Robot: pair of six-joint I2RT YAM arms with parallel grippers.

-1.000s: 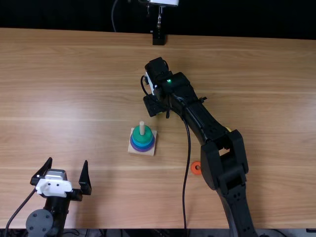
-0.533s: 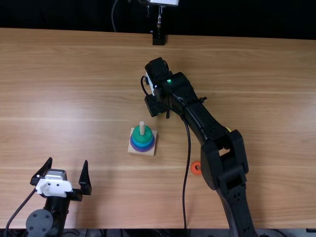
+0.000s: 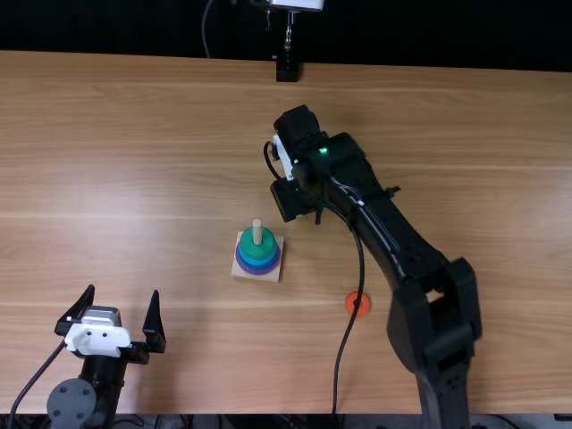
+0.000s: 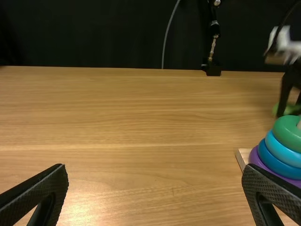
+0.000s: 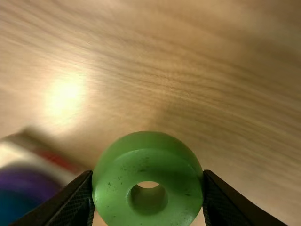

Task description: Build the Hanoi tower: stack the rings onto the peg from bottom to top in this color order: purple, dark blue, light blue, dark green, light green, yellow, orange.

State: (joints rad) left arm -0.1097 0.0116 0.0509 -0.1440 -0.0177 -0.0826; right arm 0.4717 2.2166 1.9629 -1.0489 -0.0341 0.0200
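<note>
Right claw (image 3: 292,198) pinching light green ring (image 5: 148,162), on the far side of the peg (image 3: 257,231).
Right arm (image 3: 380,223) reached from the near edge, bent at its elbow and slanted leftward over the table (image 3: 134,161), claw turned down; its two fingers pressed the ring from opposite sides. Left arm (image 3: 103,384) lay low at near left, its claw (image 3: 123,290) facing the far side, fingers spread wide with nothing between. Dark green ring (image 3: 257,245) topped the stack. Right fingertips and most of the held ring were hidden by the wrist in the top view; ring height above table could not be judged. A cable (image 3: 347,335) crossed the orange ring (image 3: 350,306). Left wrist view cut off the stack at its edge.
</note>
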